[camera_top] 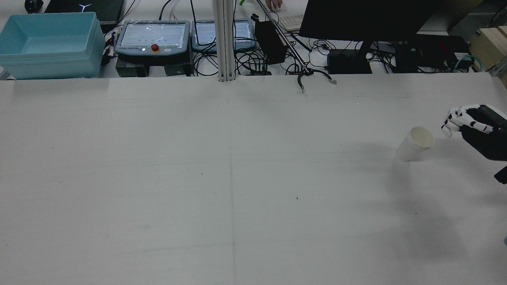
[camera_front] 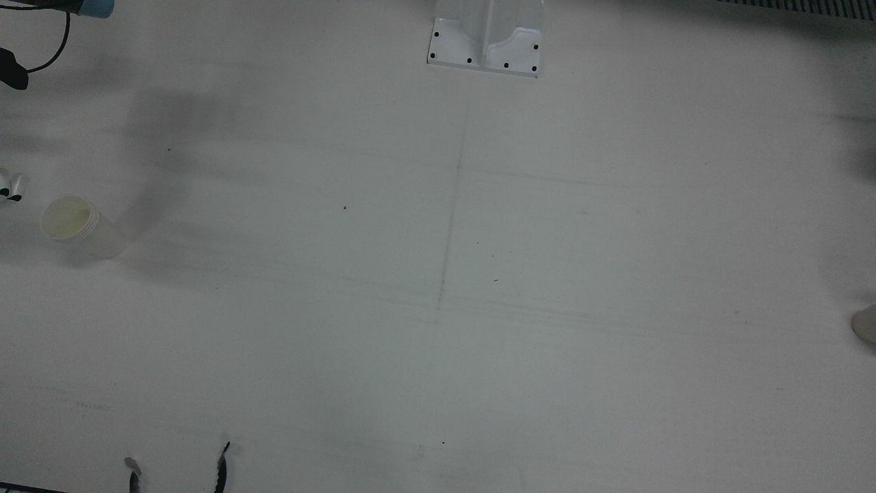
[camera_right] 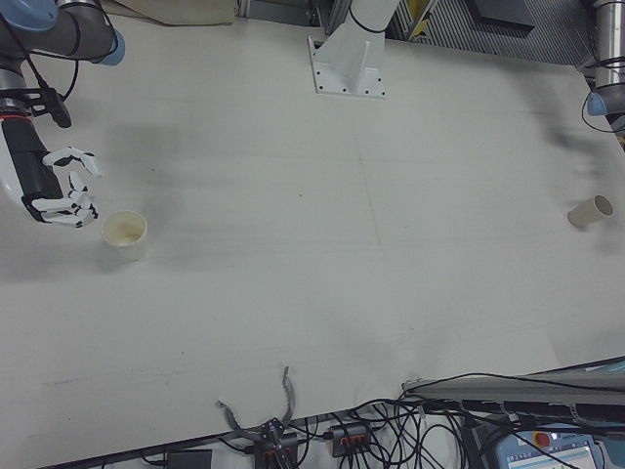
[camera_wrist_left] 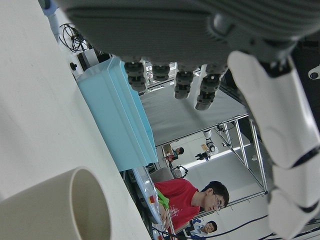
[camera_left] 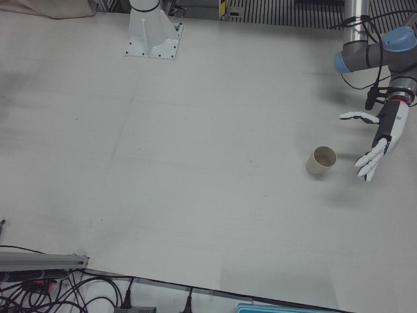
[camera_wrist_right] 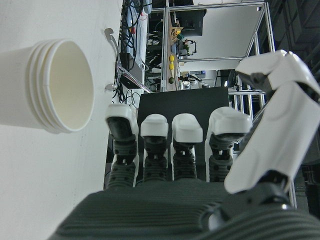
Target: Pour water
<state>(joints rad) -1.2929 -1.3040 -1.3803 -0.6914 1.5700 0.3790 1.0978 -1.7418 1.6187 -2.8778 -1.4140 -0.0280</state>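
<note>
A white paper cup (camera_top: 416, 144), a stack of nested cups by its ribbed rim, stands upright at the table's right side; it also shows in the front view (camera_front: 82, 227) and the right-front view (camera_right: 124, 233). My right hand (camera_top: 469, 122) hovers just beside it, fingers curled but apart, holding nothing; the right hand view has the white cup (camera_wrist_right: 55, 85) ahead of its fingertips (camera_wrist_right: 187, 127). A beige cup (camera_left: 321, 160) stands upright on the other side. My left hand (camera_left: 374, 149) is spread open next to it, not touching it. The left hand view catches the beige cup's rim (camera_wrist_left: 60, 210).
A light-blue bin (camera_top: 47, 43), teach pendants (camera_top: 152, 35), cables and a grabber tool (camera_top: 313, 77) lie along the table's far edge. A white arm pedestal (camera_front: 486, 38) is bolted mid-table on the robot's side. People sit in the background of the left hand view.
</note>
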